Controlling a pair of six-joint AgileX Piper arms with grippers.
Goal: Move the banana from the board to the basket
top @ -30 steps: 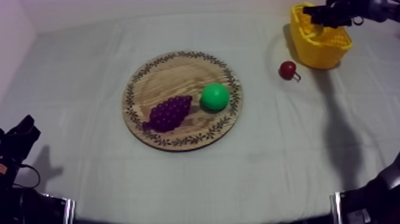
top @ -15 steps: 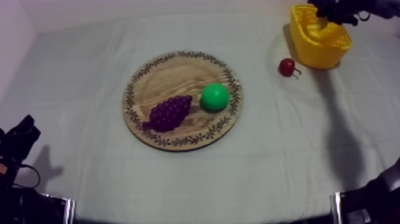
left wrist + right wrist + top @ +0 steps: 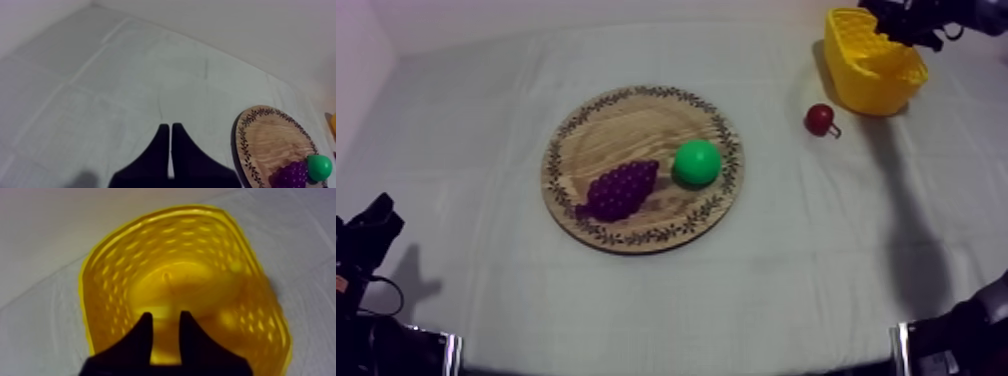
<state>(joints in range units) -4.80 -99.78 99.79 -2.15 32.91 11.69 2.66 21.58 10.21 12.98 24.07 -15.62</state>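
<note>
Over the yellow basket (image 3: 107, 280), the right hand (image 3: 165, 319) is hovering narrowly parted, empty; the left hand (image 3: 170, 128) is lying closed.

Below right gripper (image 3: 165, 315): yellow lattice basket (image 3: 115, 253) interior blurred, contents indistinguishable. Beside left gripper (image 3: 170, 127): round patterned-rim wooden board (image 3: 270, 140) cut by edge.

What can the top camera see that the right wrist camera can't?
Top view, not right wrist view: the wooden board with the grapes and a green fruit on it, and the small red fruit on the cloth. Right wrist view, not top: the right claw is open, nothing between its fingers. Both: the yellow basket, with that claw over it.
</note>
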